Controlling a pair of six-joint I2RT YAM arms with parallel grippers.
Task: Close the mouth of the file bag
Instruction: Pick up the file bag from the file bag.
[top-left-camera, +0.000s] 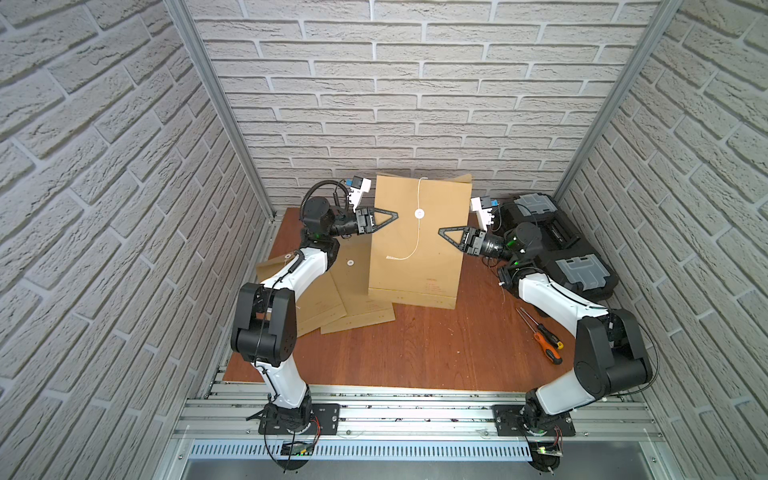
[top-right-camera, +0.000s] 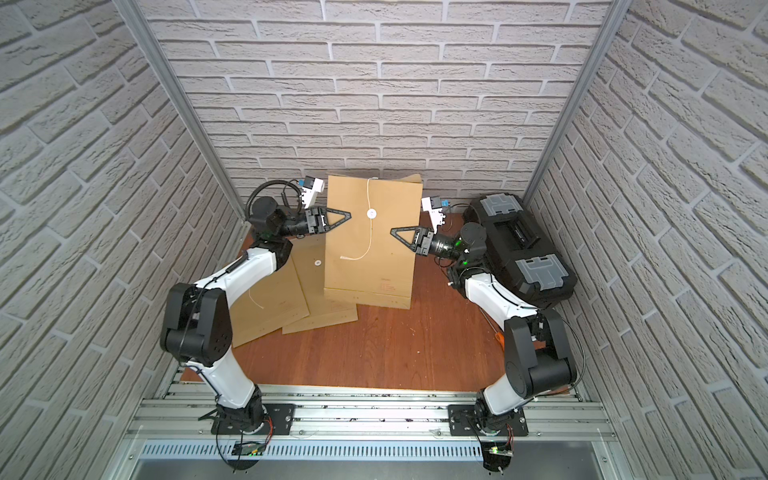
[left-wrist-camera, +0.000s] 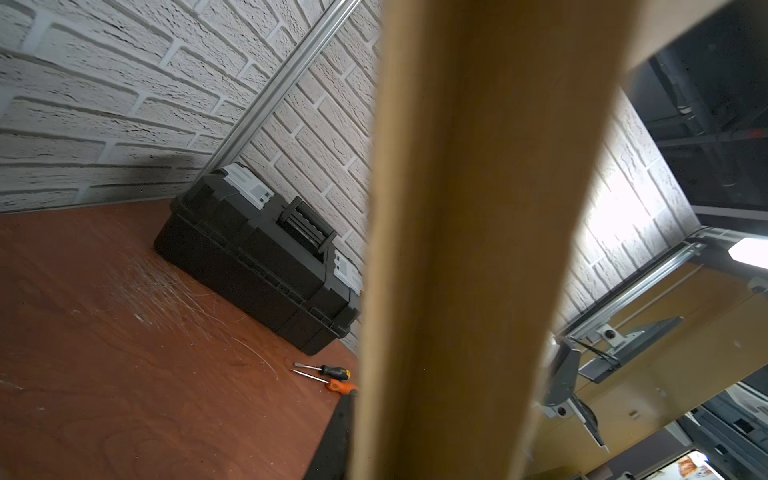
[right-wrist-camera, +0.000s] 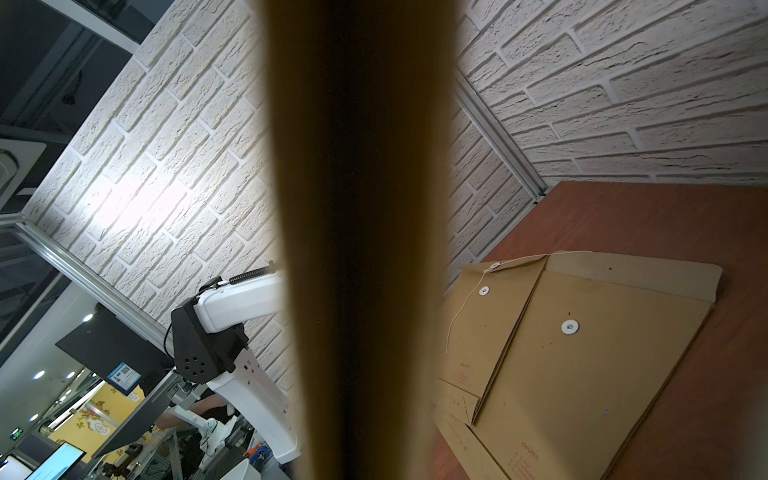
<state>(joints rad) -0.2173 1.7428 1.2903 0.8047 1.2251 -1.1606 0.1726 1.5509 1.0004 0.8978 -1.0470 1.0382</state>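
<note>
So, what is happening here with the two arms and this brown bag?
A brown file bag is held up between the two arms, above the table. The right gripper is shut on its right edge. The left gripper is at its left edge, but I cannot tell whether it grips. The white string hangs loose past the white disc, not wound on it, so the mouth is not yet closed. Other bags lie flat near the left arm.

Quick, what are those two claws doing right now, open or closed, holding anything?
Left claw: at one edge of the file bag; whether it grips cannot be told.
Right claw: closed on the file bag's opposite edge.
</note>
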